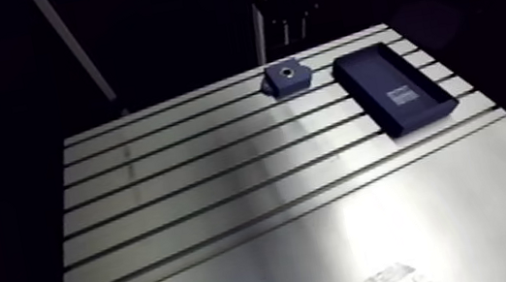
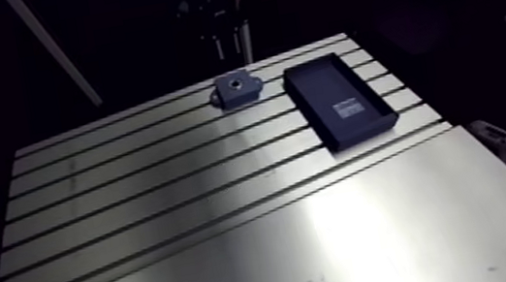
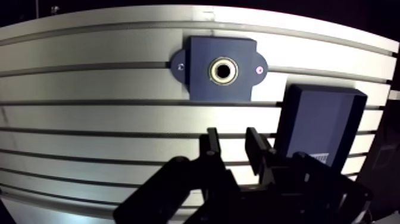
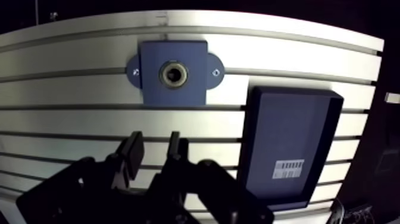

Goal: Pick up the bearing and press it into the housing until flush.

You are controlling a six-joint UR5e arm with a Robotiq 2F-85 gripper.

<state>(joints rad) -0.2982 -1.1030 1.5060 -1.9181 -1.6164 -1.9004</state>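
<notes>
The dark blue housing lies flat on the slotted table, with a mounting ear on each side. A metal ring, the bearing, sits inside its round bore; I cannot tell whether it is flush. In the arm view the housing is near the table's far edge. In the wrist view my gripper hangs above the table, short of the housing, open, with nothing between its fingers. The gripper does not show clearly in the arm view.
A dark blue shallow tray with a barcode label lies beside the housing, to the gripper's right, and holds nothing. The slotted aluminium table stretches toward the camera, with a smooth plate at its near end.
</notes>
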